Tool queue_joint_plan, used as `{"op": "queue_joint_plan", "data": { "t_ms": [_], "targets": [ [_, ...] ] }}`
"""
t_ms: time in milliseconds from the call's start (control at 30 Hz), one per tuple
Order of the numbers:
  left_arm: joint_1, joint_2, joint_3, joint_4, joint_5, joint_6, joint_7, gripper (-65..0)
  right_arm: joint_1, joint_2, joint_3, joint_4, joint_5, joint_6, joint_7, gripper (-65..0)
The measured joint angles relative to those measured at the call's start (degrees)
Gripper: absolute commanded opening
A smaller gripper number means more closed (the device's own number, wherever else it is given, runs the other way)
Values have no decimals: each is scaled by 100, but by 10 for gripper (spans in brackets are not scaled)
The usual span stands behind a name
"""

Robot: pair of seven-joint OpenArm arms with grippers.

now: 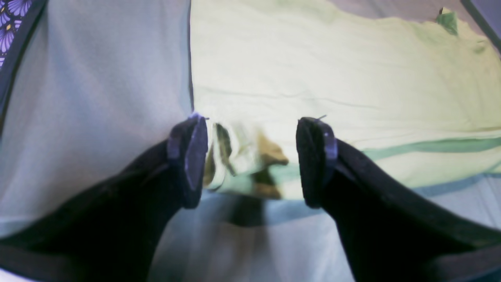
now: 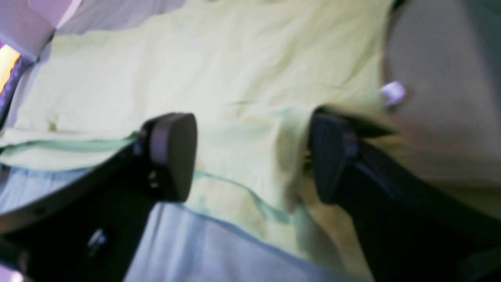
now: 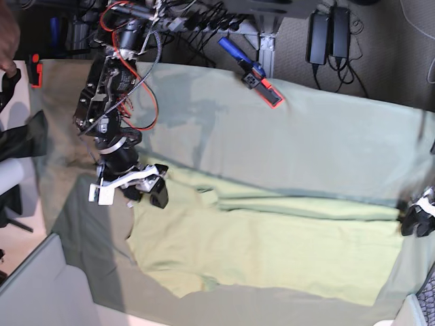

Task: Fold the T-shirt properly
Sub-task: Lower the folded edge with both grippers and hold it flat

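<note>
The T-shirt (image 3: pixel 272 255) lies spread across the near half of the bench (image 3: pixel 326 136), one long edge doubled over into a band along its far side. It is thin cotton, light and limp: I judge it will sag, crease and drag on the grey-green table cloth (image 3: pixel 204 115) under it, not slide. The doubled edge and the corners look the best places to pinch, taken through both layers and by both arms together. The cloth covers the bench entirely; beyond it hang cables and power bricks (image 3: pixel 329 34), and a blue and orange tool (image 3: pixel 253 72) rests at the back. The left end effector (image 1: pixel 252 160) stands released astride a bunched corner; the right end effector (image 2: pixel 250 156) is also spread wide, fabric between its pads but ungripped.
</note>
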Motion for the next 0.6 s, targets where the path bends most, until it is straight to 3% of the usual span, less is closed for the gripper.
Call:
{"op": "queue_joint_plan", "data": {
  "t_ms": [267, 600],
  "targets": [
    [-2, -17, -946, -4, -697, 4, 946, -259, -162, 2, 1016, 216, 81, -2, -146, -209],
    [0, -13, -964, -4, -896, 2, 1001, -259, -492, -2, 1034, -710, 396, -2, -2, -209]
  ]
}}
